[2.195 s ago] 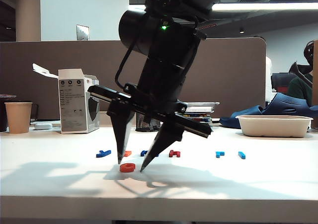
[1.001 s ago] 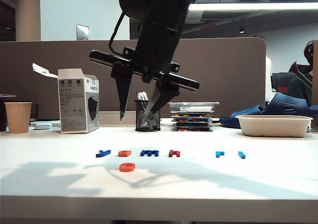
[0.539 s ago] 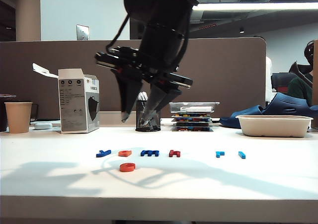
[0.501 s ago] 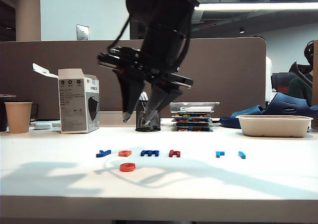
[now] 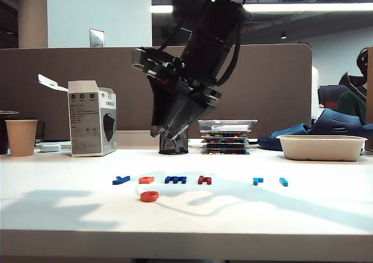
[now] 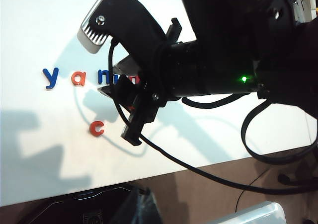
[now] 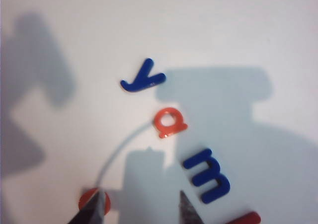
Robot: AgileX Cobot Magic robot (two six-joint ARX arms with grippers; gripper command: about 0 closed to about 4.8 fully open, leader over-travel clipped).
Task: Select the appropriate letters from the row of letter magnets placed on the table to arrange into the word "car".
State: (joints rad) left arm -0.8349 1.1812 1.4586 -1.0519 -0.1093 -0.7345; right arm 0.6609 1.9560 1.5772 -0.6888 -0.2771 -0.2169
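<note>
The right gripper (image 5: 165,133) hangs high over the counter (image 5: 245,216), jaws apart and empty; beneath it lie the orange "a" (image 7: 169,122) in the row and the "c" (image 5: 149,196) nearer the front; the left gripper is out of sight.

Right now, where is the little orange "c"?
In the exterior view the c lies alone on the table, left of centre, just in front of the a.
</note>
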